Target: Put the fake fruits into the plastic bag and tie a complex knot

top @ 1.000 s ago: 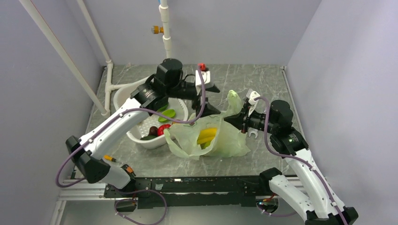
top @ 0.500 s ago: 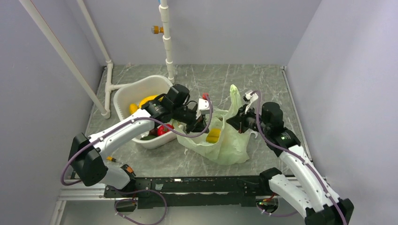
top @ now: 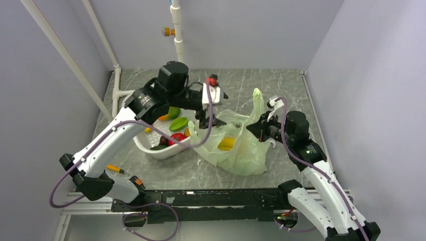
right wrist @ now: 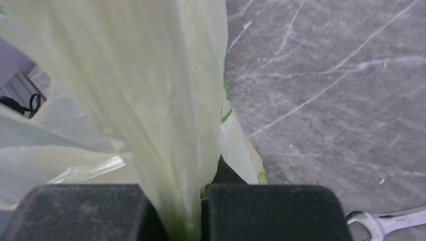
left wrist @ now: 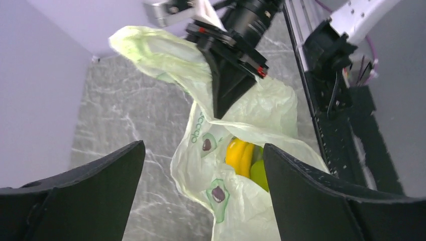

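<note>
Grey table (top: 291,90), right tool (right wrist: 183,201) pinching bag (top: 241,150) edge

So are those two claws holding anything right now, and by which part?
The right gripper pinches the plastic bag by an upright strip at its mouth, probably a handle. The left gripper is open and holds nothing.
</note>
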You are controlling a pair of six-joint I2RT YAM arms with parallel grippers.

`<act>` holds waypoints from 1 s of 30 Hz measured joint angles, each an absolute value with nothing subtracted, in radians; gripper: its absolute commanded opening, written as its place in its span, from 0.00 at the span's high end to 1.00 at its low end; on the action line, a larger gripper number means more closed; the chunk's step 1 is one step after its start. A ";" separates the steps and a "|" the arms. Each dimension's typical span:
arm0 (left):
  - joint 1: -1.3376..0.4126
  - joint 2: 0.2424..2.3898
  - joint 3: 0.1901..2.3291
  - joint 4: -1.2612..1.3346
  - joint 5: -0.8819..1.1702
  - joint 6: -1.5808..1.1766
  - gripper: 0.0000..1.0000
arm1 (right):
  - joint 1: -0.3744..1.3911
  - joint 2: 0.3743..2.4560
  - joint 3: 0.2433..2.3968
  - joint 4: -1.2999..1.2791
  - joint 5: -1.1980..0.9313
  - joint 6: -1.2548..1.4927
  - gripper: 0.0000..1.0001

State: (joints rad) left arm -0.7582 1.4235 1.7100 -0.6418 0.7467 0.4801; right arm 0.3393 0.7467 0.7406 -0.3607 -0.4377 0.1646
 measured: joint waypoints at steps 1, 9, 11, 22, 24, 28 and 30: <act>-0.787 1.423 1.733 -0.678 0.724 0.524 0.12 | 0.337 0.736 0.746 -0.361 -0.438 0.160 1.00; -0.952 1.539 1.671 -0.696 0.280 0.530 0.01 | 0.336 0.693 0.782 -0.382 -0.457 0.117 1.00; -0.936 1.571 1.591 -0.675 0.172 0.492 0.13 | 0.336 0.688 0.786 -0.402 -0.459 0.105 1.00; -0.715 1.238 1.008 -0.576 0.432 0.592 0.33 | 0.334 0.666 0.784 -0.478 -0.422 0.128 1.00; -0.720 1.151 0.975 -0.574 0.496 0.631 0.19 | 0.328 0.684 0.784 -0.476 -0.419 0.153 1.00; -0.722 1.184 1.122 -0.593 0.534 0.607 0.11 | 0.324 0.722 0.779 -0.452 -0.420 0.192 1.00; -0.719 1.279 1.286 -0.613 0.522 0.573 0.12 | 0.324 0.738 0.779 -0.443 -0.420 0.203 1.00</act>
State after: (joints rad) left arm -0.7185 1.2789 1.2861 -0.6128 0.5217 0.5732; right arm 0.3237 0.7376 0.7788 -0.4427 -0.4198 0.2031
